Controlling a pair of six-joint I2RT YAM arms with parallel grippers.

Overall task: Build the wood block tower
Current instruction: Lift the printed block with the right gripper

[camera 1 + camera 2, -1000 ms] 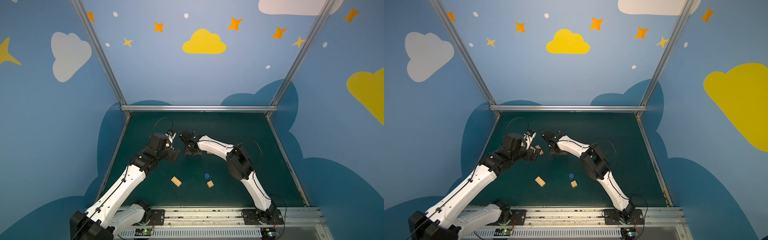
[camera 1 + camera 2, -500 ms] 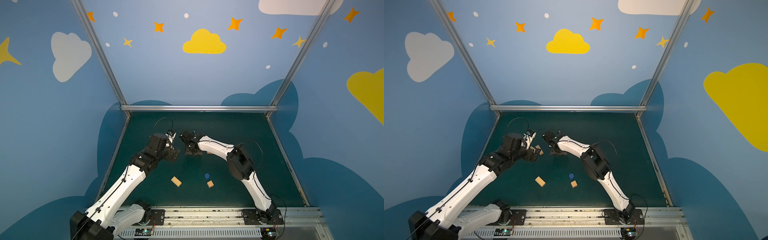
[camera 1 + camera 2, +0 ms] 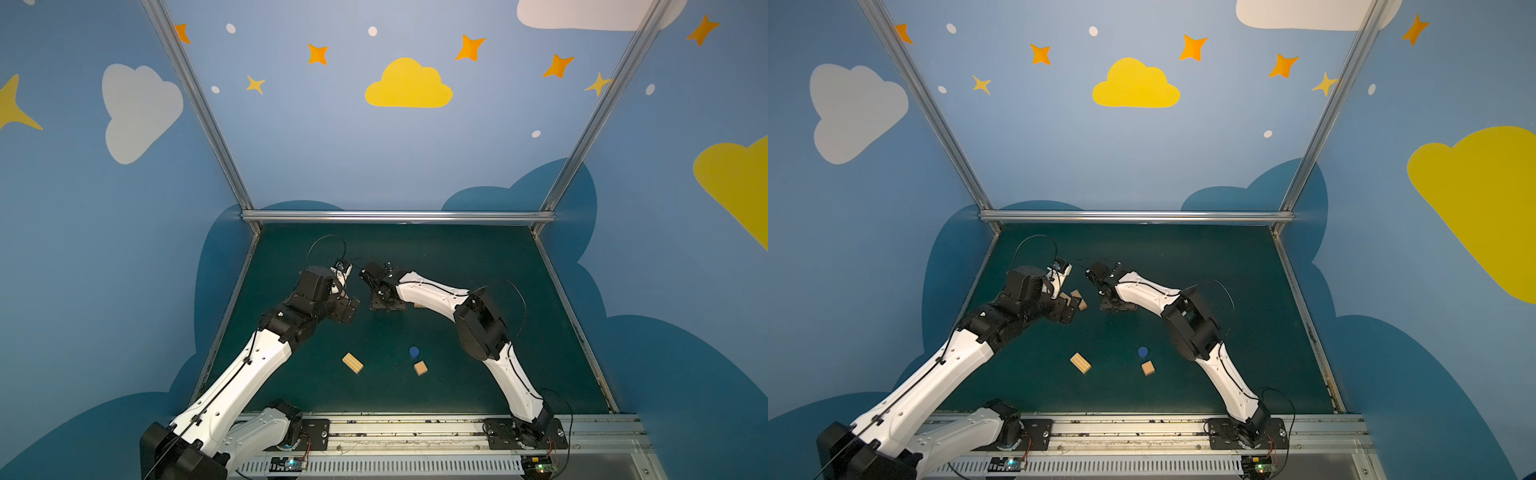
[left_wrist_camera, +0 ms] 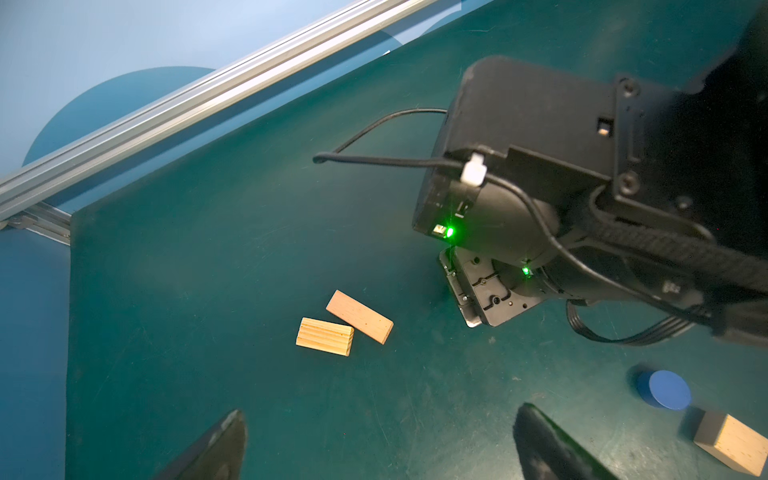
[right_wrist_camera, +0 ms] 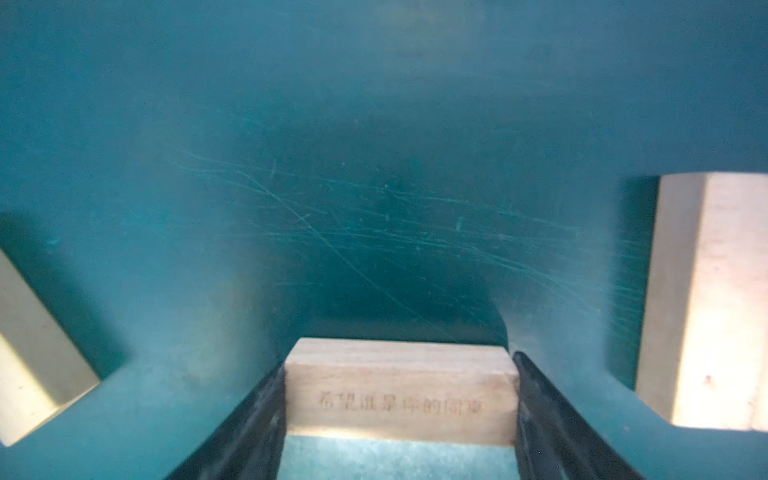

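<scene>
White arm links (image 3: 257, 365), black joints (image 3: 478, 328), braided black cables (image 4: 665, 251), black-fingered left hand (image 4: 380, 411)

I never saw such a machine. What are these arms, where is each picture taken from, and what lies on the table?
These are a white left robot arm and a white right robot arm, each ending in a gripper. Both top views look down on the dark green table; the two close pictures come from wrist cameras. On the table lie a ridged tan wooden bar, a blue round piece and a tan wooden cube, among others. The left gripper is open and empty. The right gripper is shut on a tan wooden bar with printed characters.
</scene>
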